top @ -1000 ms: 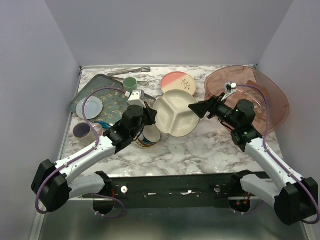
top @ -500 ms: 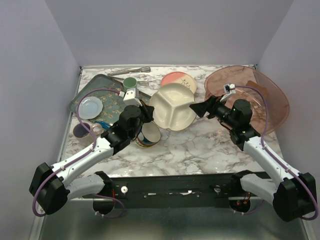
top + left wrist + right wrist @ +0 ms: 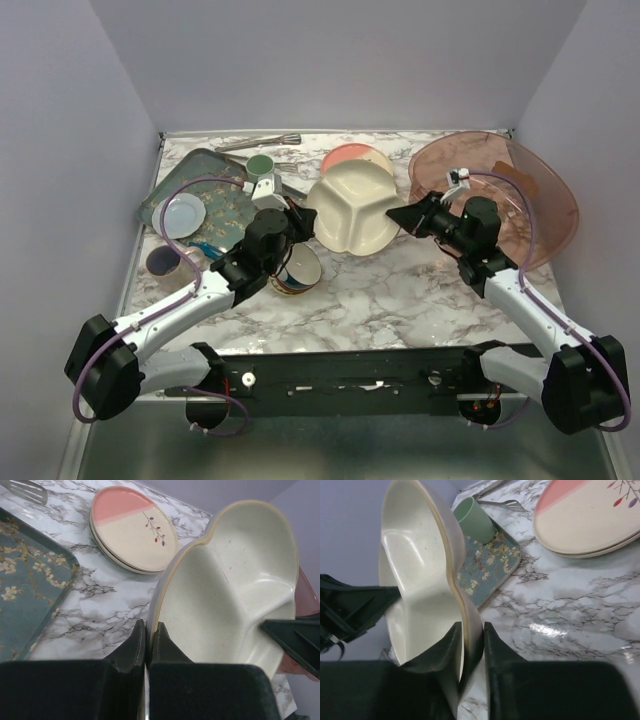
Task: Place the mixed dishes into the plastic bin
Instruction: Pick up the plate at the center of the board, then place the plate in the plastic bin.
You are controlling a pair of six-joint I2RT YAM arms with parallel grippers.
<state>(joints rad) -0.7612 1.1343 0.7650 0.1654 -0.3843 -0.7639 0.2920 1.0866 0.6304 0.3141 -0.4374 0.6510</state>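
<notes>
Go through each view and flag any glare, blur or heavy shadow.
Top external: even, soft light, sharp throughout, no glare on the marble table. Left wrist: the cream three-section plate is crisp; the left gripper at the bottom edge is dark and soft. Right wrist: a bright glare patch on the marble; the right gripper is dark and blurred.

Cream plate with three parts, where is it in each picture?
Top external: the cream three-section plate is in the middle, left of the plastic bin.
Left wrist: the plate fills the right half.
Right wrist: the plate stands on edge at the left.
Shared landmark: the pink-and-cream plate, lying flat nearby.
</notes>
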